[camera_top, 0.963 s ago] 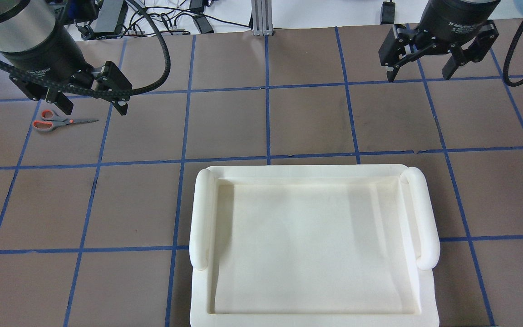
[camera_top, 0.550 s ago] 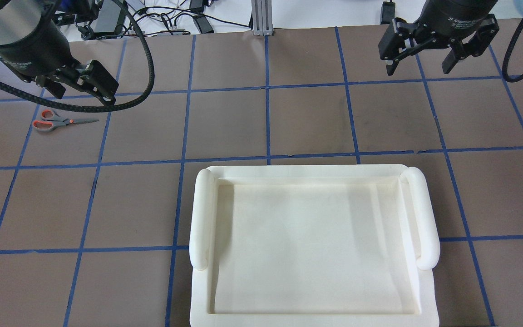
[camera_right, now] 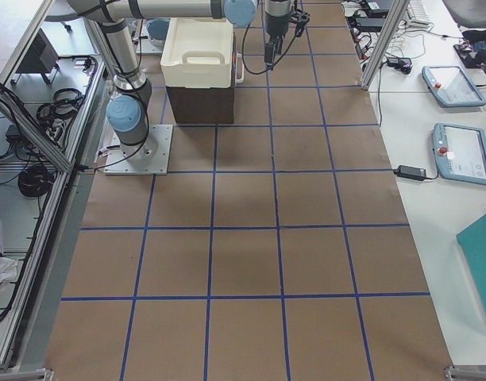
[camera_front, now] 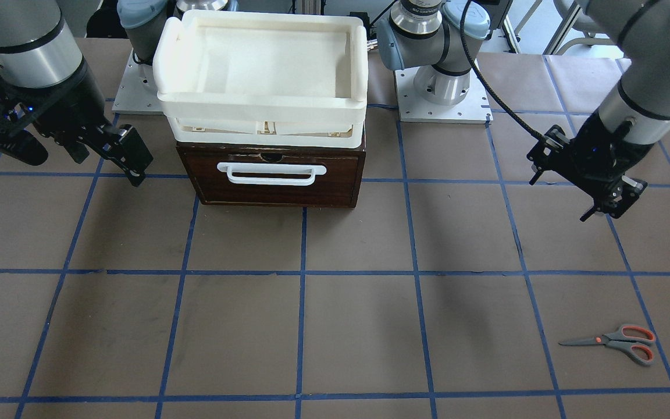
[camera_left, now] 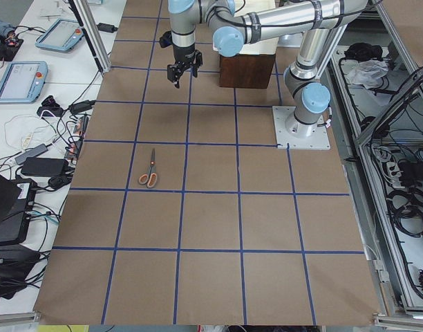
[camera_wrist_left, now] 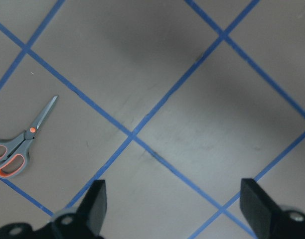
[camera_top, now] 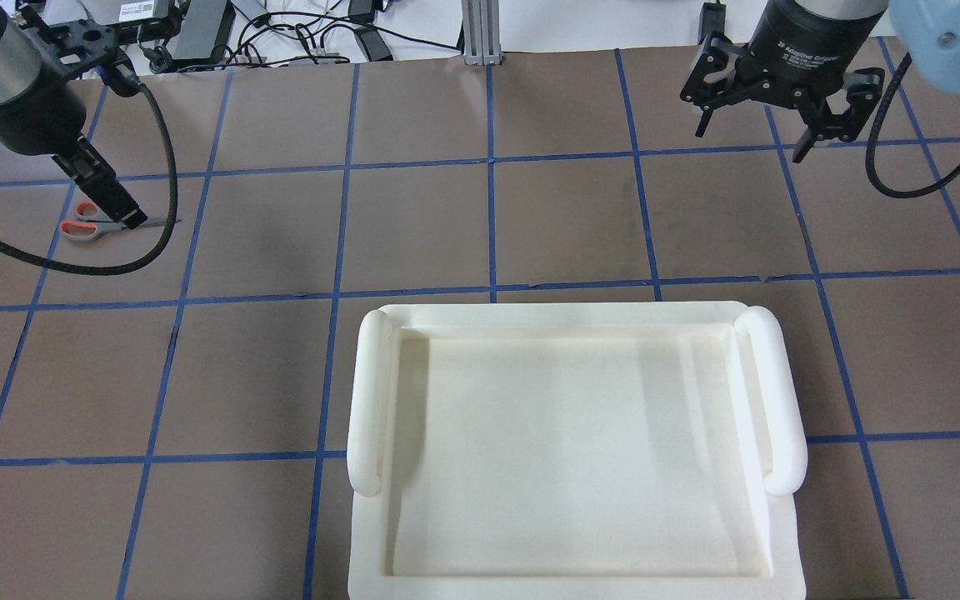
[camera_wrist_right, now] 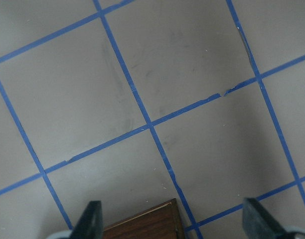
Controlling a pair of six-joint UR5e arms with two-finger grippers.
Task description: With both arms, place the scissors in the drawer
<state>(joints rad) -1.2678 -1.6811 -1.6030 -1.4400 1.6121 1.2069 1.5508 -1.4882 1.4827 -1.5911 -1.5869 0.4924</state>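
Left gripper (camera_wrist_left: 175, 206) up over the table (camera_front: 312, 326), jaws spread wide, likely to grab the scissors (camera_front: 611, 342) lying flat nearby, far out on the left. Right gripper (camera_top: 748, 143) by the shut drawer (camera_front: 271, 193), jaws spread too, likely for its white handle (camera_front: 271, 173). From above, drawer hidden under the cream tray (camera_top: 370, 392), one blade partly covered by the left gripper.

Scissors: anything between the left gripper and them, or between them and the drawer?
Nothing visible between the open left gripper and the small grey-and-orange scissors. The dark brown wooden drawer is shut, so its own front, with the white bar handle, blocks entry.
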